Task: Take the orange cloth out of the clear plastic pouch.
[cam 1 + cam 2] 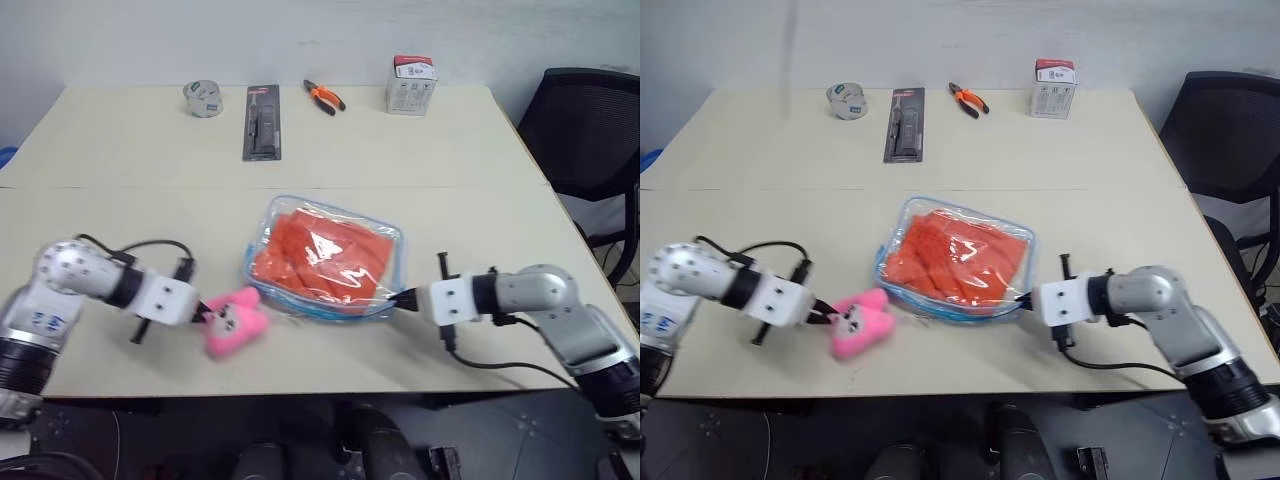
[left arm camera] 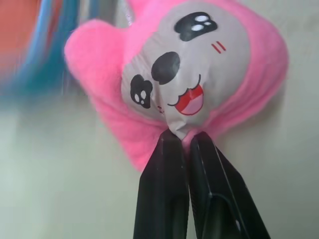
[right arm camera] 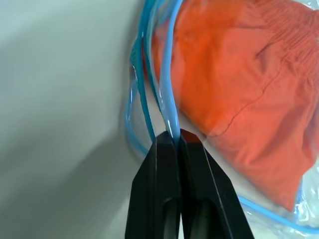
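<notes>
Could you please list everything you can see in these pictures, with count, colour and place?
table: one, beige, under everything.
clear plastic pouch: one, see-through with light blue trim, lying near the table's front middle.
orange cloth: one, bright orange, folded inside the pouch.
pink plush toy: one, pink with a pale face, on the table at the pouch's left front corner.
tape roll: one, grey, far edge, leftmost.
flat package: one, black, right of the tape roll.
pliers: one pair, orange and black handles, far edge, middle.
small box: one, white with a red top, far edge, right.
office chair: one, black, beyond the table's right side.
left gripper: black fingers, shut on the plush toy.
right gripper: black fingers, shut on the pouch's blue trim.
</notes>
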{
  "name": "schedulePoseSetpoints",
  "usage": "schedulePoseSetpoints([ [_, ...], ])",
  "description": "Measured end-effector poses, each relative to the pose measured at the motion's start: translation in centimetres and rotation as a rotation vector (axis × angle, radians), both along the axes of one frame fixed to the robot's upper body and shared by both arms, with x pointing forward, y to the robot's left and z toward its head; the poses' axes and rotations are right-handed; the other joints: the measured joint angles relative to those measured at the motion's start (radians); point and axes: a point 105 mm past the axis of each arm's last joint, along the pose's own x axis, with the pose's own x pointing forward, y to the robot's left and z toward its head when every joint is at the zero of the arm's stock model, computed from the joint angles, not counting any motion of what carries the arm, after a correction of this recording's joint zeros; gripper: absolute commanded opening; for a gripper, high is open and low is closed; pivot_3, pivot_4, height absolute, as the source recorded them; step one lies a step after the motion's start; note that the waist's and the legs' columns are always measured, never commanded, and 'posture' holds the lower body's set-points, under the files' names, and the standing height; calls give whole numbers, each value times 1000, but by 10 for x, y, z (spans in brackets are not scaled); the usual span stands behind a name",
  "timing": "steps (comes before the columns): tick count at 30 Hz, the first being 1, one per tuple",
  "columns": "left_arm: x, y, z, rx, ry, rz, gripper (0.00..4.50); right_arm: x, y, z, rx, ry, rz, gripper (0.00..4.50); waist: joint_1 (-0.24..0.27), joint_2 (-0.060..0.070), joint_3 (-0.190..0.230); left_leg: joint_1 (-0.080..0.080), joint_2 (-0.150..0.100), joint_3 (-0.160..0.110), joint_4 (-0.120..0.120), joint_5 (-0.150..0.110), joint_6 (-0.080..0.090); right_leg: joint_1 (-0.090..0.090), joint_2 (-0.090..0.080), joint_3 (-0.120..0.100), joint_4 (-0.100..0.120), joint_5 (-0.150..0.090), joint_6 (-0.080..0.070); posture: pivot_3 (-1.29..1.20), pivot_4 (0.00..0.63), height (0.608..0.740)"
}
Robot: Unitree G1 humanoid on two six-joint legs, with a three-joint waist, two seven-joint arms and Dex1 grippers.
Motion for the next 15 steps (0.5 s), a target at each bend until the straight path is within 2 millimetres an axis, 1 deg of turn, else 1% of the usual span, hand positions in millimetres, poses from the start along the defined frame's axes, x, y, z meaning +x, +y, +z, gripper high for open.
schedulePoseSetpoints([
  [2,6,12,7,4,-29,54,22,3,-7,3,-2,-16,3,0,1,0,0,0,0,0,0,0,0,0,0,0,0,0,0,0,150,740],
  [4,10,18,10,-5,-45,85,22,6,-10,5,-12,-33,22,0,2,0,0,0,0,1,0,0,0,-1,-1,0,2,0,0,0,150,740],
  [10,20,30,13,12,-94,148,22,16,-21,6,-47,-79,33,0,1,0,0,-1,0,2,0,0,0,-2,-1,0,4,0,0,0,150,740],
  [15,26,37,16,30,-135,186,22,18,-23,3,-54,-88,39,0,2,0,0,-1,1,2,0,0,0,-1,-1,0,5,0,0,0,150,740],
])
